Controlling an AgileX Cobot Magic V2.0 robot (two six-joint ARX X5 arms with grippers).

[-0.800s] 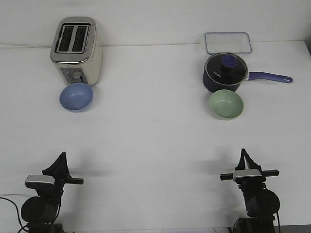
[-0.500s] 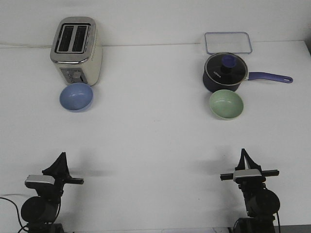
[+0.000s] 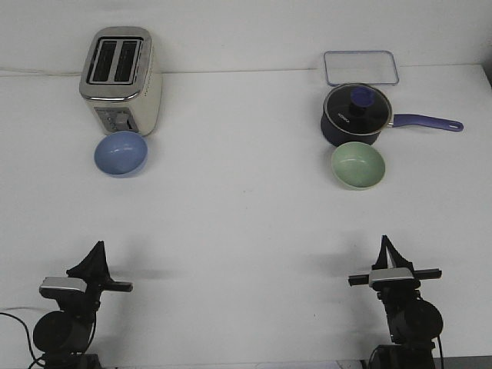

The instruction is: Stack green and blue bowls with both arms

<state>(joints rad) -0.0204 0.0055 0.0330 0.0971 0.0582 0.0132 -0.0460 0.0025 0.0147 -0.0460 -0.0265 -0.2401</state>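
So it's one big white table [image 3: 246, 215] taking up pretty much the whole front view, and everything else sits on it. Biggest item is a single two-slot toaster [image 3: 121, 79] at the far left, both slots looking empty from here. Over on the far right there's one dark navy saucepan [image 3: 356, 115] with its lid on, so no idea what's inside, and its purple handle sticks out to the right. Just behind the pan is one clear rectangular container [image 3: 361, 68], lying flat with nothing visible in it. Then the two bowls, one of each colour: the blue bowl [image 3: 121, 153] sits right in front of the toaster, practically touching it, and the green bowl [image 3: 357, 165] sits right in front of the saucepan. Both are upright, both empty, and they're well apart from each other, on opposite sides of the table. Two arms down at the near edge, one per side. The left gripper [image 3: 97, 257] and the right gripper [image 3: 384, 250] both point toward the far side, well short of the bowls, touching nothing and holding nothing. From this angle the fingers just read as one dark wedge each, and both grippers are shut.
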